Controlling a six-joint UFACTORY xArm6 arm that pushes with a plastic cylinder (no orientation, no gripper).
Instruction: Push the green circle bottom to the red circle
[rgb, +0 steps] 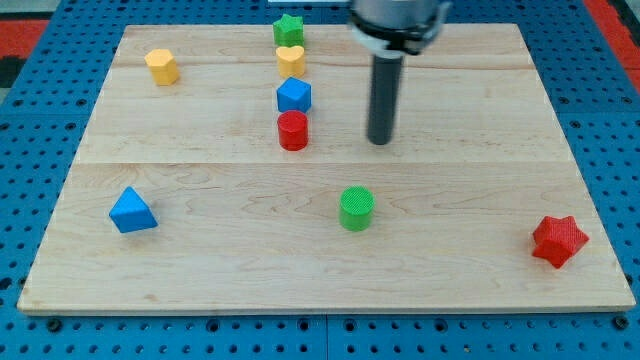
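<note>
Camera view | my tip (379, 141) right of red circle (292, 131) | green circle (356, 208) below, apart | no fingers

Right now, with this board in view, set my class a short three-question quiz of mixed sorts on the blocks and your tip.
1. True or false: my tip touches the green circle.
2. Which block lies nearest the red circle? A) blue triangle B) blue cube C) red star
3. Fill in: the green star sits at the view's ____ edge.

Key: 1 false; 2 B; 3 top.
</note>
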